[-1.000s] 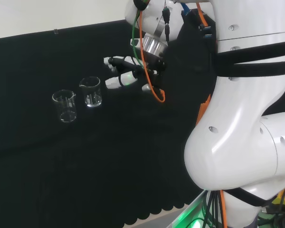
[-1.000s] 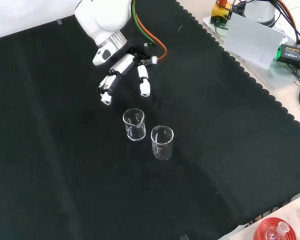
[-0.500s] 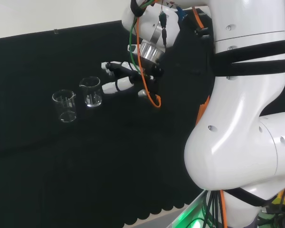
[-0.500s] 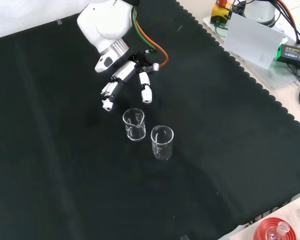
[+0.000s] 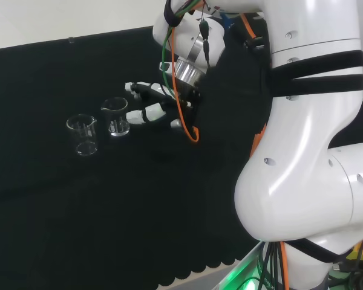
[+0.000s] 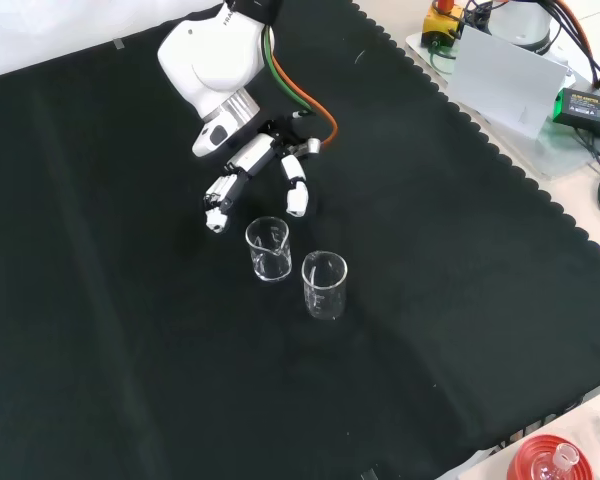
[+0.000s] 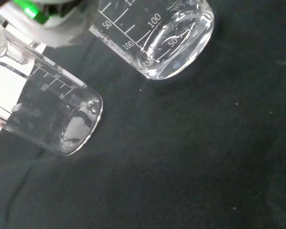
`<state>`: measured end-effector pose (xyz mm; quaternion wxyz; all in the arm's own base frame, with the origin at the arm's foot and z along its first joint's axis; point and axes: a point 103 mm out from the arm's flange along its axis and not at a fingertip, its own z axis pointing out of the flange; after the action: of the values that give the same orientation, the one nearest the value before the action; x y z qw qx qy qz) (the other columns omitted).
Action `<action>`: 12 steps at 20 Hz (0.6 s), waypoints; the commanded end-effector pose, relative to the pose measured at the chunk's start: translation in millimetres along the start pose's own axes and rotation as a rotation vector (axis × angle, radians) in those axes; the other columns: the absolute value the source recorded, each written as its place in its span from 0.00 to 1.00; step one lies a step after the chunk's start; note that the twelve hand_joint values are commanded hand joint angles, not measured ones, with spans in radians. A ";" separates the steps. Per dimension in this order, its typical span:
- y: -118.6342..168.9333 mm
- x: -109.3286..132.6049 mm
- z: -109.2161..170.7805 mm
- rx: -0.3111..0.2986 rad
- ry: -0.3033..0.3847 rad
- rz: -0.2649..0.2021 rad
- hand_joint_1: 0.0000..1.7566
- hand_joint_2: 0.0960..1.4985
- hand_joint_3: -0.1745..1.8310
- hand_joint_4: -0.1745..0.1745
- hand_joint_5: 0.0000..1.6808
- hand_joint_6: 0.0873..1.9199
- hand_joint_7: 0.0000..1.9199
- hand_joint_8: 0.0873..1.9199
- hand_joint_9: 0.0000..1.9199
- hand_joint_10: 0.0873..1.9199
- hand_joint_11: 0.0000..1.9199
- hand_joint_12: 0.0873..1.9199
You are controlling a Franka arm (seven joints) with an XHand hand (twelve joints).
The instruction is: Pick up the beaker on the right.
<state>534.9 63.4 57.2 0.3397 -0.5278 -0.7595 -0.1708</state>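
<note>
Hand (image 6: 263, 163) angled down toward the tabletop (image 6: 130, 380), fingers (image 6: 221, 200) spread and fairly straight, holding nothing. Thumb (image 6: 295, 190) splayed apart from the rest. Two clear beakers just ahead of the fingertips. Near beaker (image 6: 268, 249) sits right below the fingers in the front view, close but apart from them; in the head view it's (image 5: 116, 116) just left of the fingertips, no gap visible. Far beaker (image 6: 324, 285) stands beside the first, farther from the hand. Both upright on the black cloth, look empty.
</note>
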 end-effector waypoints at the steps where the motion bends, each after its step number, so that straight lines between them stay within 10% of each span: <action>1: 9.5 8.2 15.8 0.005 0.005 -0.027 0.48 0.29 0.37 0.36 0.11 0.00 0.05 0.21 0.11 0.29 0.00 0.55; 12: 13.3 13.0 20.5 -0.027 0.051 -0.017 0.48 0.28 0.39 0.36 0.14 0.00 0.08 0.22 0.13 0.30 0.00 0.57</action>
<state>537.8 85.0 52.6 0.3488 -0.5216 -0.7537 -0.1955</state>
